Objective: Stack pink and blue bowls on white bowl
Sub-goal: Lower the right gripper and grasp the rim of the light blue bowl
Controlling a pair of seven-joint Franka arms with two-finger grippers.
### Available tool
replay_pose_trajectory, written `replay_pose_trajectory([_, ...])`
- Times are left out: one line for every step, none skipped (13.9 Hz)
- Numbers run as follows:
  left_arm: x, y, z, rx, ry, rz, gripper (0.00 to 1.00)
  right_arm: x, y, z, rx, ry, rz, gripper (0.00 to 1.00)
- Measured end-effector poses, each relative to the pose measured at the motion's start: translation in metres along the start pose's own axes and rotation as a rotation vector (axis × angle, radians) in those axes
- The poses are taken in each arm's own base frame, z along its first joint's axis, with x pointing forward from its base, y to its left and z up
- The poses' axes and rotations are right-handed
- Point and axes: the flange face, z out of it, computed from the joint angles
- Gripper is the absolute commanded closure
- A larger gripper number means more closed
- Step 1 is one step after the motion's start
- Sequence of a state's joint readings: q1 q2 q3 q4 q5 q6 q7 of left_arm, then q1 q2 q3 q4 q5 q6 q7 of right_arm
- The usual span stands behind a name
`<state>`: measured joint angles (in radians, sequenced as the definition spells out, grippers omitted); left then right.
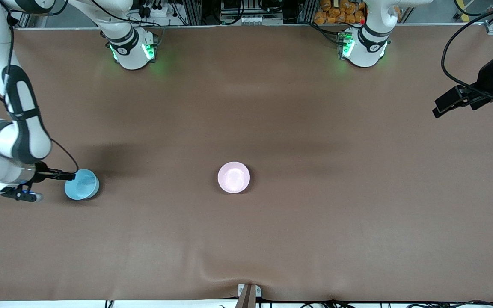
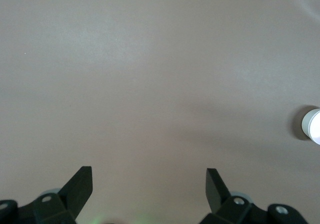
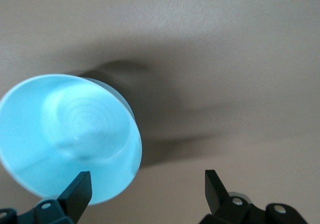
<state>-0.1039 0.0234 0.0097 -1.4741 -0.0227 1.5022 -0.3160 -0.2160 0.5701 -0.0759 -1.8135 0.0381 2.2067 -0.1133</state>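
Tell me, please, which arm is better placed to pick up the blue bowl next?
Right, I think. The right tool is open beside the blue bowl's rim, at the right arm's end of the table. The left tool, also open, waits over bare table at the left arm's end.

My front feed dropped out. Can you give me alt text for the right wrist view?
The right gripper hangs open above the brown table, one finger over the rim of the upright blue bowl. The bowl is empty and not gripped.
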Motion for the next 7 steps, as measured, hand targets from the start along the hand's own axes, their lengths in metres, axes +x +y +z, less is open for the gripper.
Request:
replay_pose_trajectory([-0.0005,-0.0001,-0.001,-0.001,0.002,0.0,0.0,-0.0026,-0.0003,0.0063,-0.001,0.005,0.0,0.05])
replay_pose_trajectory([-0.0009,-0.0001,-0.0016,-0.001,0.003,0.0,0.0,-0.0031,-0.0005,0.0073,-0.001,0.006,0.0,0.18])
replay_pose_trajectory([-0.001,-0.0001,-0.0018,-0.001,0.003,0.001,0.0,-0.0029,-0.0005,0.0069,0.001,0.008,0.003,0.32])
replay_pose_trajectory([-0.001,-0.0001,-0.0018,-0.001,0.003,0.001,0.0,-0.0027,-0.0009,0.0069,0.011,0.01,0.011,0.49])
replay_pose_trajectory([-0.0011,0.0,-0.0018,-0.001,0.003,0.001,0.0,-0.0026,-0.0013,0.0068,0.024,0.012,0.021,0.66])
replay_pose_trajectory([-0.0011,0.0001,-0.0018,-0.001,0.003,0.001,0.0,-0.0027,-0.0017,0.007,0.032,0.013,0.028,0.8])
replay_pose_trajectory([-0.0011,0.0002,-0.0017,-0.001,0.003,0.001,0.0,-0.0029,-0.0018,0.0073,0.038,0.013,0.033,0.93])
